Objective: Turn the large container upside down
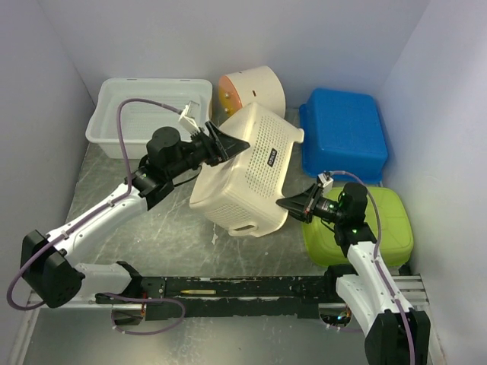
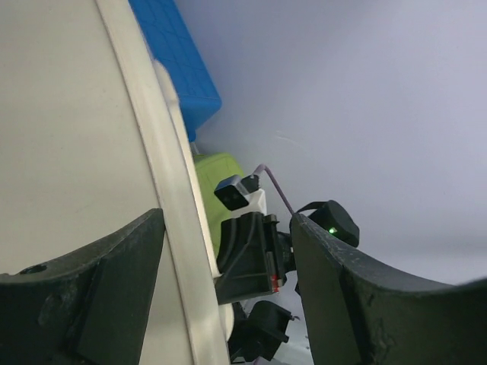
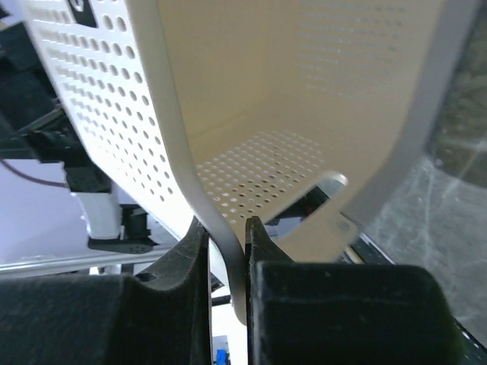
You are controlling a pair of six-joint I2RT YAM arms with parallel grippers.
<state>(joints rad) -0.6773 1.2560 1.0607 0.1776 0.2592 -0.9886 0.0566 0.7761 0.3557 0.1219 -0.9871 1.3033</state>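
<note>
Cream perforated basket [image 1: 247, 171]; tilted mid-table; seemingly resting on one edge

label [image 1: 272, 157] on perforated basket [image 1: 247, 171] too small to read, round tub [image 1: 255, 87] partly hidden behind it

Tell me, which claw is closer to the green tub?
Right. The right gripper, shut on the cream basket, sits beside the green tub; the left gripper is across the basket.
</note>
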